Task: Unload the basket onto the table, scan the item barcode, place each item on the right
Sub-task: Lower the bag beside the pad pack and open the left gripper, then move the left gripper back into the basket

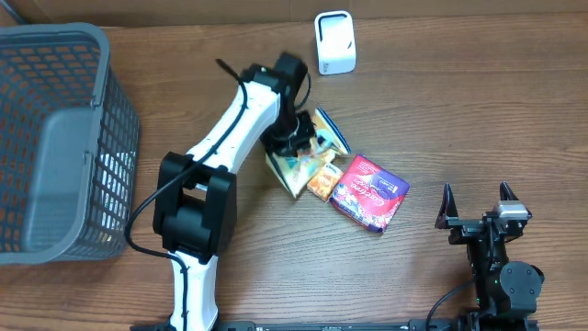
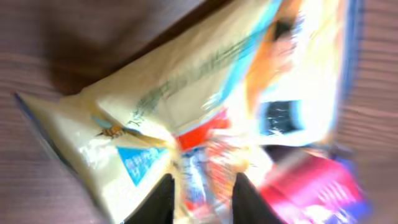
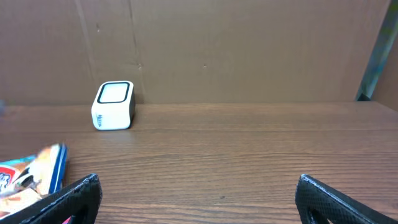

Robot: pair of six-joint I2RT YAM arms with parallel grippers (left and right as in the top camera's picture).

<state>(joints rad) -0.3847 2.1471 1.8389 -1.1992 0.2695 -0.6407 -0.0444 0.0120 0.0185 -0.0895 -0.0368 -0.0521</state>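
Observation:
A cream and blue snack packet (image 1: pixel 296 168) lies on the wooden table with a small orange packet (image 1: pixel 322 183) and a red-purple packet (image 1: pixel 369 191) beside it. My left gripper (image 1: pixel 294 138) hangs right over the cream packet (image 2: pixel 155 106), its jaws a little apart with the blurred wrapper showing between the fingers (image 2: pixel 158 202). The white barcode scanner (image 1: pixel 333 42) stands at the back of the table, also seen in the right wrist view as the scanner (image 3: pixel 114 106). My right gripper (image 1: pixel 482 204) rests at the front right, wide open and with nothing in it (image 3: pixel 199 183).
A grey plastic basket (image 1: pixel 55 138) fills the left side of the table. A brown cardboard wall (image 3: pixel 249 50) closes off the back. The edge of the packets (image 3: pixel 37 171) shows at the far left of the right wrist view.

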